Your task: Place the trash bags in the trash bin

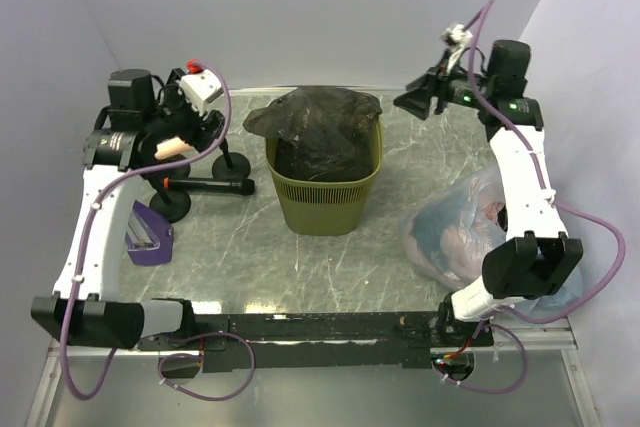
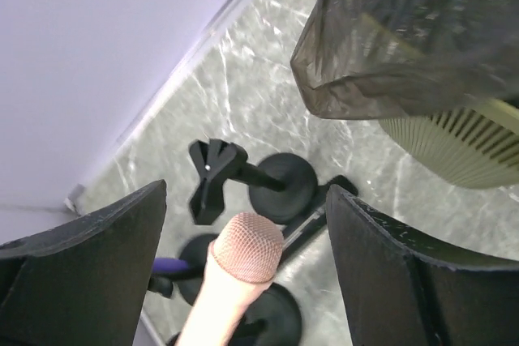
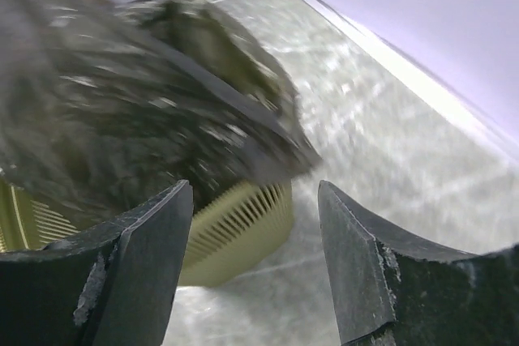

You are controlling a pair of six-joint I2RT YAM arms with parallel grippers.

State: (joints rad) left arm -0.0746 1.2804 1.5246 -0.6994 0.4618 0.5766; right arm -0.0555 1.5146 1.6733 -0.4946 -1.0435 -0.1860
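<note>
The olive-green slatted trash bin (image 1: 322, 199) stands mid-table. A dark crinkly trash bag (image 1: 318, 125) lies heaped over its mouth and hangs past the rim on the left and back. My left gripper (image 1: 214, 131) hovers left of the bin, open and holding nothing. In the left wrist view the left gripper (image 2: 247, 192) faces the pink microphone and black stands. My right gripper (image 1: 416, 99) is raised at the bin's back right, open and holding nothing. In the right wrist view the right gripper (image 3: 253, 192) sits beside the bag (image 3: 122, 103) and the bin (image 3: 235, 228).
A pink microphone (image 2: 247, 249) and black microphone stands (image 1: 200, 185) lie under the left gripper. A purple object (image 1: 148, 232) sits at the left edge. A clear bluish bag with pinkish contents (image 1: 465, 232) lies beside the right arm. Walls close in behind and at both sides.
</note>
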